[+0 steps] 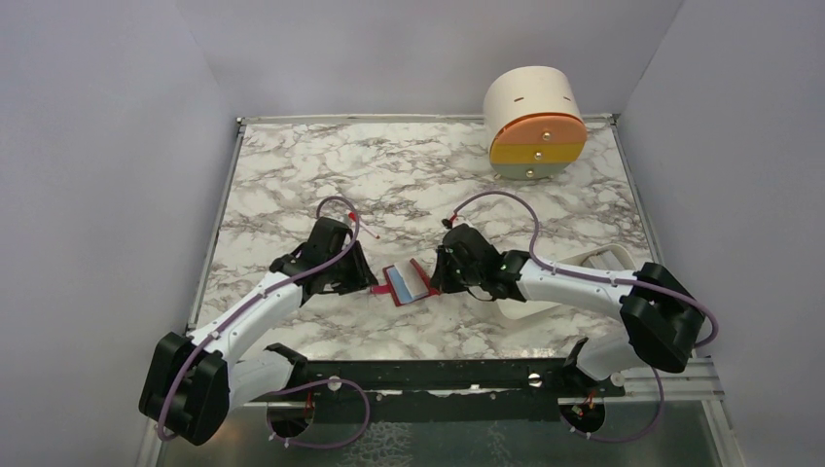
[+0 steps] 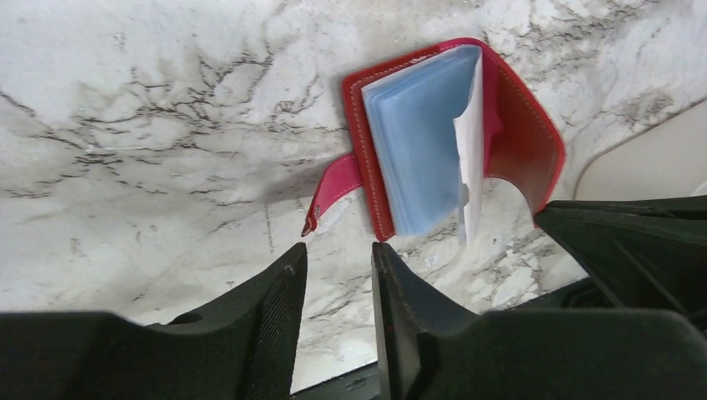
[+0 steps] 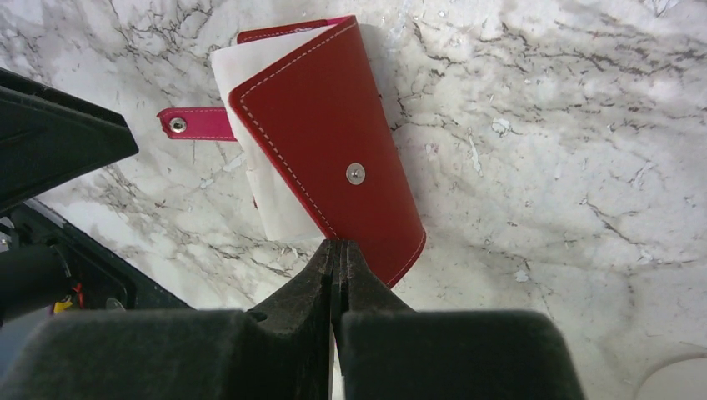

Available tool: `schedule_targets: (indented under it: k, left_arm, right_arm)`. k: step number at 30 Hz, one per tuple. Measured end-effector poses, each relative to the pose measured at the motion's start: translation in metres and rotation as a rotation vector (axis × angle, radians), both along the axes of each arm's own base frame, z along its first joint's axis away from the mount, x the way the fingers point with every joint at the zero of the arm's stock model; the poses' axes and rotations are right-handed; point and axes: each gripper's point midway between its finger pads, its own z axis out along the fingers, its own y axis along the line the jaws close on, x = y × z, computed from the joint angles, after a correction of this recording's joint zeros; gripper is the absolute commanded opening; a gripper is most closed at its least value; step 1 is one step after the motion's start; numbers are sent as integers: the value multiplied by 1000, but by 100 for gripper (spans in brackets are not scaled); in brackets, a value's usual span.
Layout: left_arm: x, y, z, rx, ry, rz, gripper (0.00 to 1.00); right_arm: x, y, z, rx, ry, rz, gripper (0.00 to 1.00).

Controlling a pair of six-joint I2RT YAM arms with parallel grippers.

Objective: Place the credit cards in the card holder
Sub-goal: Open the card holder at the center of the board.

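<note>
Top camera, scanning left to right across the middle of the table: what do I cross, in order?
left gripper, fingers apart and empty → red card holder, lying open → right gripper, fingers shut on the holder's cover → white tray, partly hidden.

Marble counter point(image 1: 321, 175) before me carried the red card holder point(image 1: 407, 283), open, near centre; round cream drawer unit point(image 1: 533, 122) at far right corner; white tray point(image 1: 605, 259) near right edge.

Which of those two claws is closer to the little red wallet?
Right. The right gripper is shut on the card holder's red cover edge; the left gripper, slightly open, sits just short of its snap strap.
</note>
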Motion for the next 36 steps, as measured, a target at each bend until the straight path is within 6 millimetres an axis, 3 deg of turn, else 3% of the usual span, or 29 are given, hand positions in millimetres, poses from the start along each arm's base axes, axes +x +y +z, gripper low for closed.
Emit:
schedule_targets:
  k: [5,20,29,36]
  left_arm:
    - [-1,-11,4,-62,-9,-34,54]
    - [-6,-21,-22,-108,35,-66,53]
    - [-6,-20,-38,-88,60,-70,54]
    - [6,-26,-36,-108,14,-73,56]
  right_arm:
    - [-6,-4,-6,15,32,-28,1]
    - [-6,-10,-8,12,36,-65,1]
    - [11,-22,-12,-16,32,-100,1]
    - [21,-32,-17,-39,32,-112,1]
